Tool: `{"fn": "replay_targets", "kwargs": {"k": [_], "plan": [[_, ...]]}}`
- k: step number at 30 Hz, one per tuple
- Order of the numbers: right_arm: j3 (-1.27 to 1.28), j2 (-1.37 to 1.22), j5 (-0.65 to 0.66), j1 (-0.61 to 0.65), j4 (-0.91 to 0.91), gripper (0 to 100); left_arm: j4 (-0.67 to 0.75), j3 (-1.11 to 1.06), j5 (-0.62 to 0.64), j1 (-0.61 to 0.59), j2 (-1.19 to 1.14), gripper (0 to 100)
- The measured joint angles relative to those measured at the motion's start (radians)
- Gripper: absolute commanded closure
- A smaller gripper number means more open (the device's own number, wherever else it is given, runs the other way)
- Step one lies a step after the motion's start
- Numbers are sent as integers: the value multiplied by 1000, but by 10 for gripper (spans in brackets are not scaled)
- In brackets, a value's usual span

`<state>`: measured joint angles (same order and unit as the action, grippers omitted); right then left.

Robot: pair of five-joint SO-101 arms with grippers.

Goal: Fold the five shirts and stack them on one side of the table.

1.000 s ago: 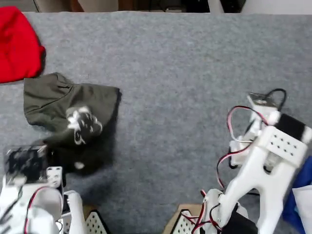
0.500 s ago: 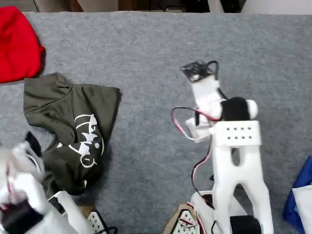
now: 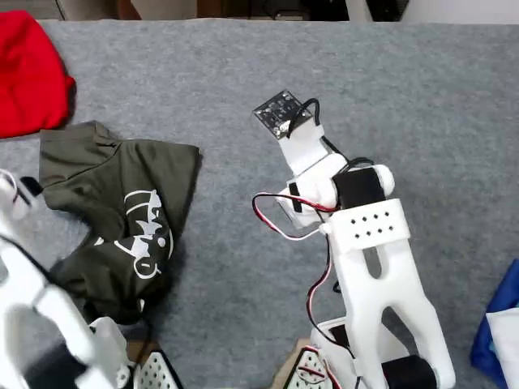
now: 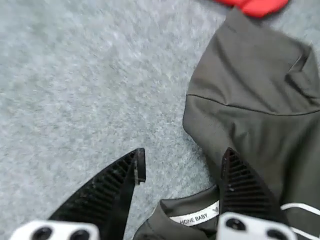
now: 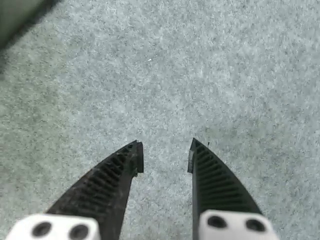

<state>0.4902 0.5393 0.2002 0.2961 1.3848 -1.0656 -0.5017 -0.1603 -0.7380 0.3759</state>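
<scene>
Folds are bunching across the olive shirt [image 3: 122, 211], which is lying crumpled on the left half of the grey, felt-like counter [image 3: 243, 73]. Its long axis is running from the far side toward the near edge, with its white print [image 3: 142, 231] facing up. A sewn neck label [image 4: 195, 218] is showing at the end nearest the left claw [image 4: 183, 157], whose ribbed black fingers are spreading wide and gripping nothing. A red shirt [image 3: 28, 73] is sitting in the far left corner, just beside the olive one. The right claw [image 5: 165, 145] is hovering over bare counter near the middle, parted and empty. Blue cloth [image 3: 504, 320] is peeking in at the right edge.
</scene>
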Motion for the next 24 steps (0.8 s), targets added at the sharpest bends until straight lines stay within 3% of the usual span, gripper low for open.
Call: {"fn": "replay_targets", "kwargs": {"k": [12, 20, 24], "plan": [[0, -71, 0, 0, 0, 831, 8, 364, 0, 110, -623, 757], [0, -103, 0, 0, 0, 831, 0, 589, 20, 130, -895, 978], [0, -107, 0, 0, 0, 831, -77, 698, 20, 147, -953, 981]]}}
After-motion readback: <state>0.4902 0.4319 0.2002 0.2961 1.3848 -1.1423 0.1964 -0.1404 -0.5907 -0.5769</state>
